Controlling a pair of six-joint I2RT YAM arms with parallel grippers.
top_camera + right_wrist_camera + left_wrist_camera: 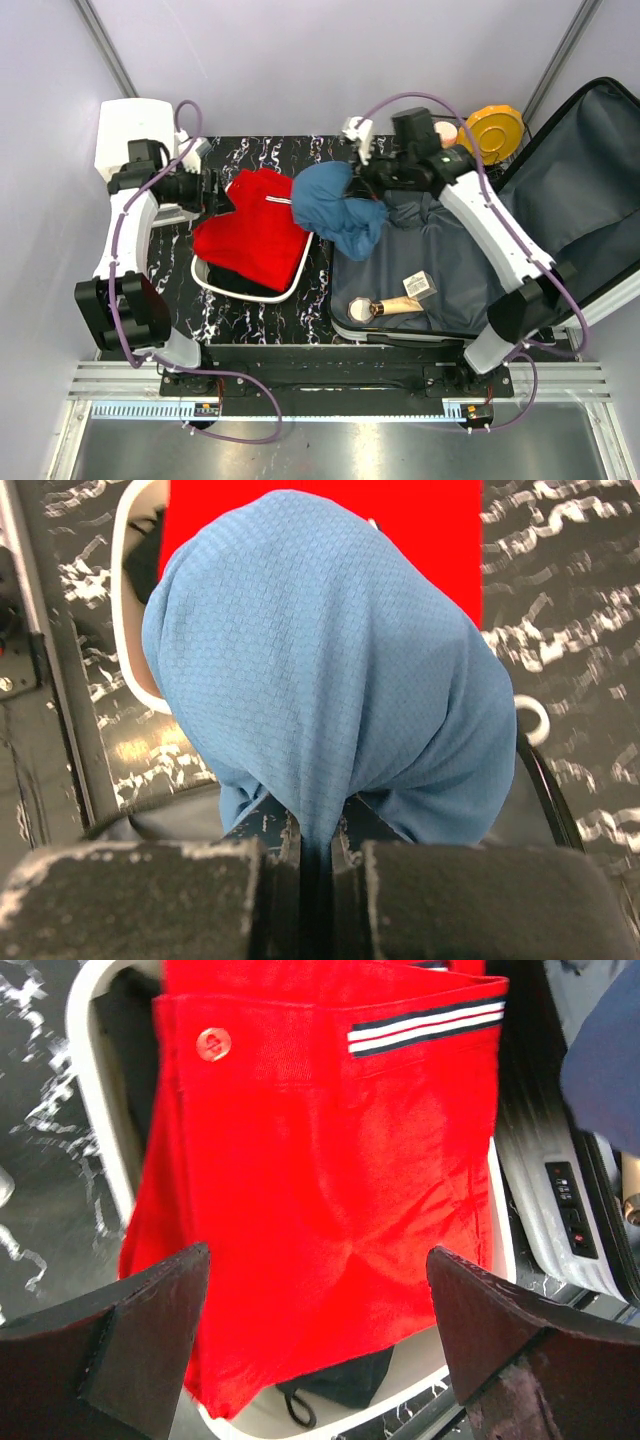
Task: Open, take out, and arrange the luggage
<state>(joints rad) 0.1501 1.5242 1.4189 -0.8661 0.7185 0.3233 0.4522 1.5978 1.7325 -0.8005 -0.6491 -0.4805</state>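
Your right claw [352, 178] is pinched shut on the blue cloth [345, 215], which hangs over the left edge of the open luggage [460, 290]; the tub [300, 272] lies just left of it. Your left claw [222, 195] gapes empty above the red shorts [255, 230]

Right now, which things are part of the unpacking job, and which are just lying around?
Job: open hard-shell suitcase with dark grey lining; blue textured cloth in the right gripper; red fabric shorts over the white plastic tub; beige tube and small box inside the suitcase.
Lying around: yellow round container; white box-shaped unit.
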